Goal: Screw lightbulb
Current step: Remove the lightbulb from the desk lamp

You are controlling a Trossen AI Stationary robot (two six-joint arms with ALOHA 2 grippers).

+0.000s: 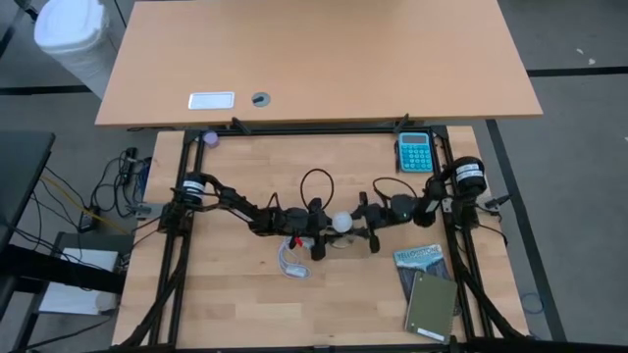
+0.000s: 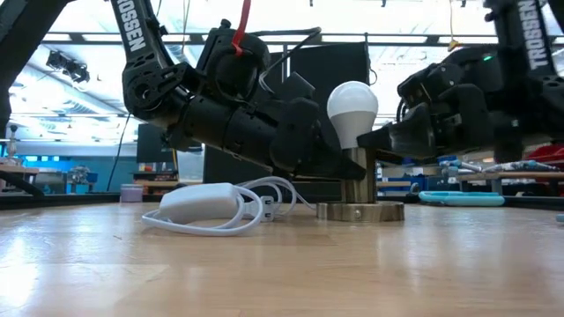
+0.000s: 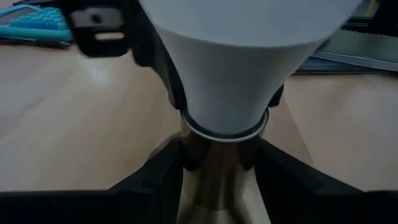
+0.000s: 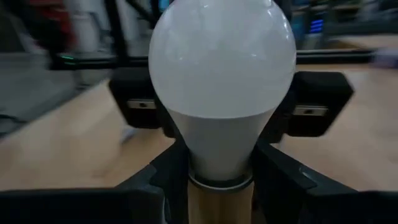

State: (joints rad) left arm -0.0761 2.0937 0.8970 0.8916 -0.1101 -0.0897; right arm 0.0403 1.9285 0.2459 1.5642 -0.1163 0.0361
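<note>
The white lightbulb [image 2: 352, 106] stands upright in a brass-coloured socket [image 2: 355, 176], and the socket's round base disc [image 2: 359, 211] rests flat on the wooden table near its middle [image 1: 340, 223]. My left gripper [image 3: 217, 171] reaches in from the table's left and is shut on the socket's stem. My right gripper [image 4: 219, 171] reaches in from the table's right, higher up, and is shut on the bulb's tapering lower part. The bulb's screw base is hidden inside the socket. My left gripper pinches the socket's upright stem [image 3: 217, 180] between its two fingers [image 3: 158, 177], just below the bulb's collar. The fingers come nearly level from the table's left and lie across the stem. The socket stands upright with its base disc on the table. My right gripper pinches the bulb's narrow neck [image 4: 205, 158], just above the socket's mouth, between its two fingers [image 4: 168, 177]. They come level from the table's right, opposite the left gripper. The bulb stands upright in the socket with its globe above the fingers.
The socket's white cord with its switch block [image 2: 203, 204] lies coiled on the table just left of the base. A teal calculator [image 1: 414, 152] lies at the far right. A packet [image 1: 420, 258] and a green notebook [image 1: 430, 306] lie at the near right.
</note>
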